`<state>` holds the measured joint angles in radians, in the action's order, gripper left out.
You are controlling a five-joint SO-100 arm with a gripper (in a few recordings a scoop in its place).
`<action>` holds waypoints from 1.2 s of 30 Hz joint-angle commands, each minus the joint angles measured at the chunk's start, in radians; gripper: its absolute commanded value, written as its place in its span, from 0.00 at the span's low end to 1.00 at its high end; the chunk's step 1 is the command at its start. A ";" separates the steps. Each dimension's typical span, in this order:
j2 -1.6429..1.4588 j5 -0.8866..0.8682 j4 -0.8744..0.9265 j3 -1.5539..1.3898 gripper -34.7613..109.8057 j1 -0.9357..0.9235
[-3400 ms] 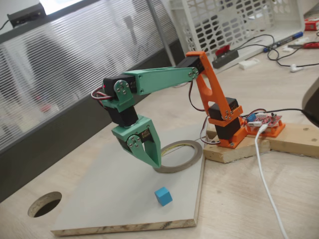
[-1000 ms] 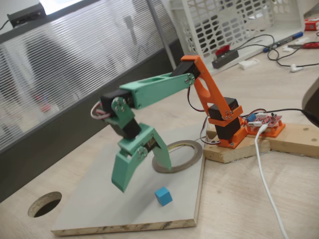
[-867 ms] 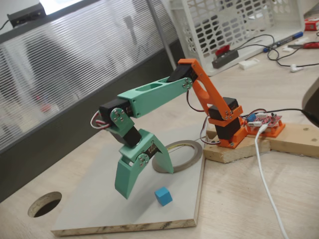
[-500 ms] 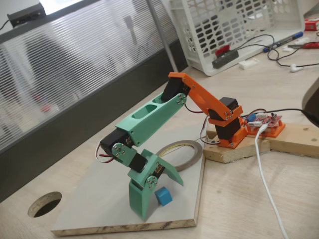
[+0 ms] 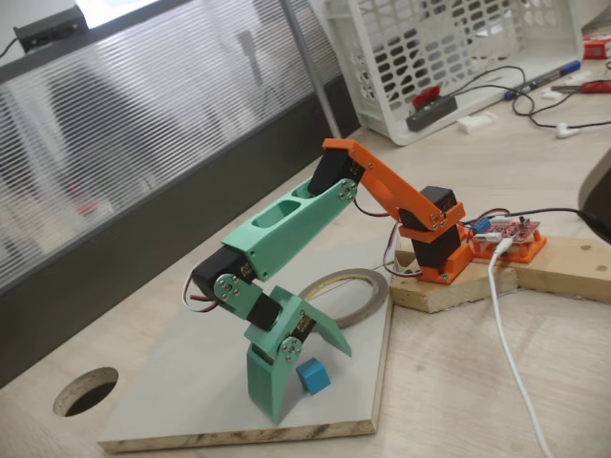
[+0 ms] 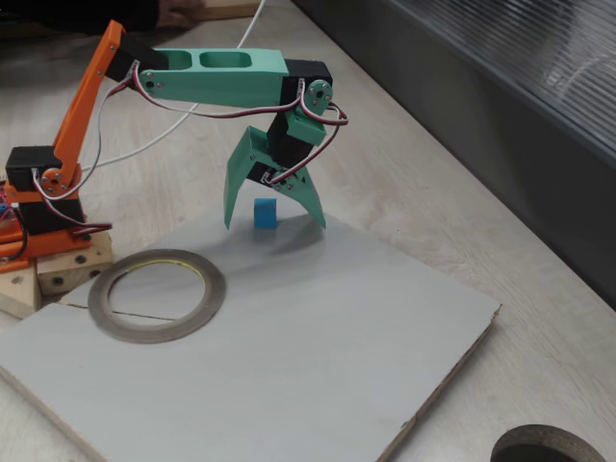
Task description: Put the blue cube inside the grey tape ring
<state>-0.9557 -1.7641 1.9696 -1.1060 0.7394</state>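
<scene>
Both fixed views: pale board [image 6: 289, 327] on wooden table [image 5: 458, 382].

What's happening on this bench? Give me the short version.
The green gripper is lowered over the blue cube, with its open jaws on either side of it; the cube sits on the pale board, not gripped. The grey tape ring lies flat on the same board nearer the arm's orange base, with nothing inside it.

grey tape ring [image 5: 355, 298] near edge behind the claw [image 5: 304, 384], round hole [image 6: 549, 447] cut off
</scene>
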 commanded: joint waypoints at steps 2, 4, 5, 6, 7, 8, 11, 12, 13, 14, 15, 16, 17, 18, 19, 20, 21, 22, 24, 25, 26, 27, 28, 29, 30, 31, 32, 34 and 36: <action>-0.015 -0.009 -0.037 0.012 0.91 0.012; -0.015 -0.009 -0.044 0.015 0.91 0.012; -0.015 -0.009 -0.046 0.017 0.91 0.014; -0.015 -0.009 -0.048 0.017 0.90 0.015; -0.015 -0.009 -0.049 0.017 0.88 0.015; -0.017 -0.009 -0.051 0.017 0.86 0.014; -0.020 -0.008 -0.071 0.029 0.79 0.014; -0.025 -0.005 -0.089 0.044 0.76 0.014; -0.037 -0.003 -0.107 0.061 0.73 0.012; -0.048 -0.008 -0.121 0.077 0.70 0.012; -0.051 -0.008 -0.132 0.086 0.67 0.012; -0.054 -0.008 -0.141 0.089 0.64 0.012; -0.055 -0.008 -0.150 0.091 0.61 0.012; -0.057 -0.008 -0.161 0.091 0.58 0.012; -0.057 -0.008 -0.173 0.091 0.55 0.012; -0.058 -0.008 -0.187 0.091 0.53 0.012; -0.058 -0.008 -0.202 0.091 0.50 0.011; -0.058 -0.009 -0.218 0.091 0.48 0.011; -0.058 -0.009 -0.244 0.091 0.44 0.011; -0.060 -0.009 -0.250 0.091 0.42 0.011; -0.060 -0.009 -0.255 0.091 0.39 0.011; -0.060 -0.009 -0.255 0.091 0.37 0.011; -0.060 -0.009 -0.255 0.091 0.35 0.011; -0.060 -0.009 -0.256 0.091 0.33 0.011; -0.060 -0.009 -0.256 0.091 0.31 0.011; -0.060 -0.009 -0.256 0.091 0.29 0.011; -0.060 -0.009 -0.256 0.092 0.28 0.011; -0.060 -0.009 -0.256 0.092 0.26 0.011; -0.060 -0.009 -0.256 0.092 0.26 0.011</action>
<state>-0.9572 -1.7641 1.7165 -1.0385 0.7348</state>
